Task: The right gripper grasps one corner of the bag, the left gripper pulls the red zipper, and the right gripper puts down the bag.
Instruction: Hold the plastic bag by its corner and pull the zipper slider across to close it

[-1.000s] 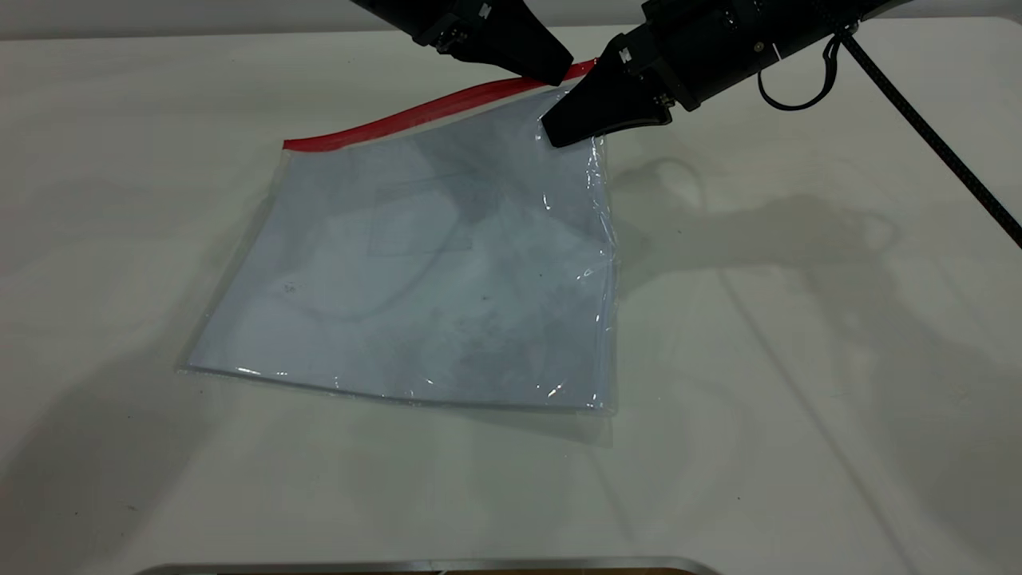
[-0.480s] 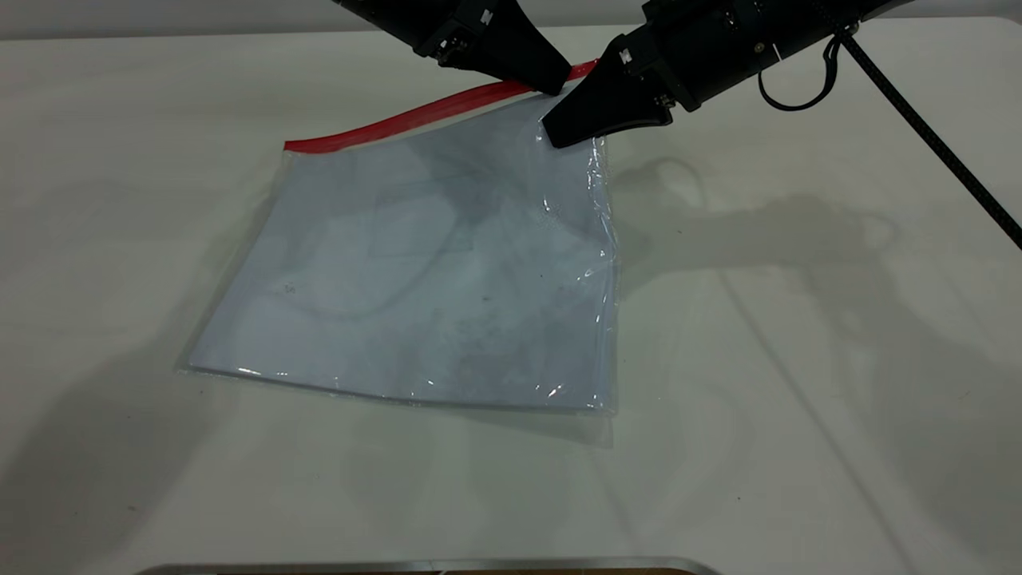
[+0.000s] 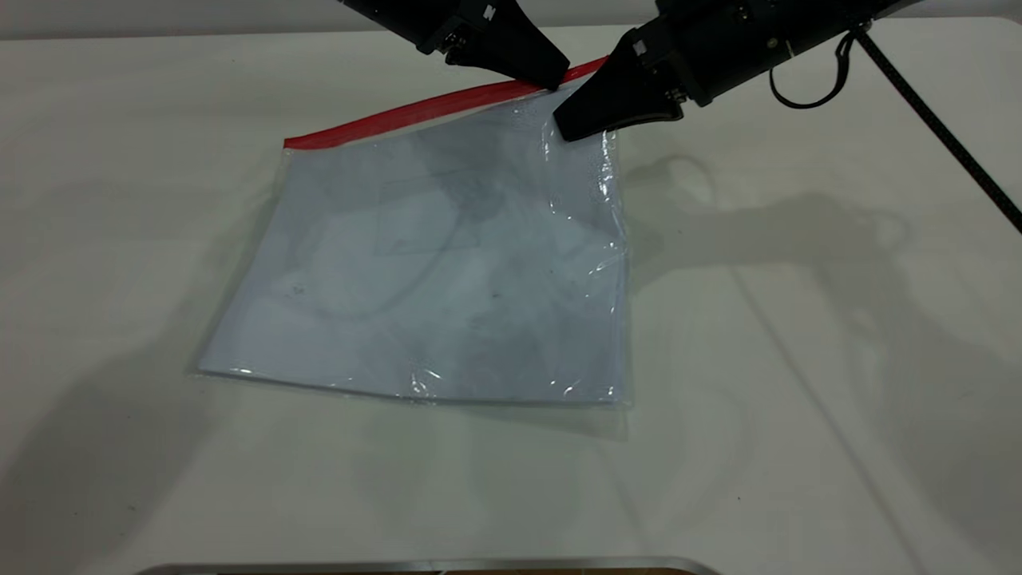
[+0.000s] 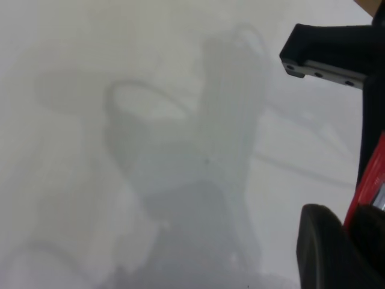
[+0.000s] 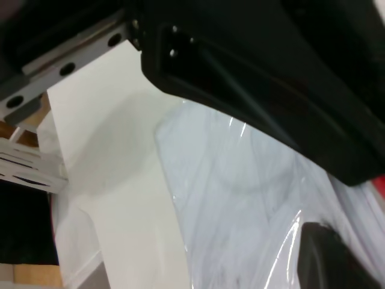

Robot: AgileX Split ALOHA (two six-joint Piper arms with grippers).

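Exterior view: a clear bag (image 3: 431, 263) is being held at its far red-edged end by one gripper, with another closing on it, on a white worktop (image 3: 798, 359).

The bag, with white sheets inside, is lying mostly flat near the middle of the worktop, its red zipper (image 3: 415, 112) running along the long edge toward the far edge of the worktop. The corner of the bag (image 3: 595, 132) nearest the far right corner of the worktop is being held raised by the right gripper (image 3: 568, 128), its jaws clamped on the plastic there. The left gripper (image 3: 551, 80) is being held just beside it, its jaws closing on the red zipper close to that same end. A looped black cable (image 3: 806, 88) is hanging from the right arm.
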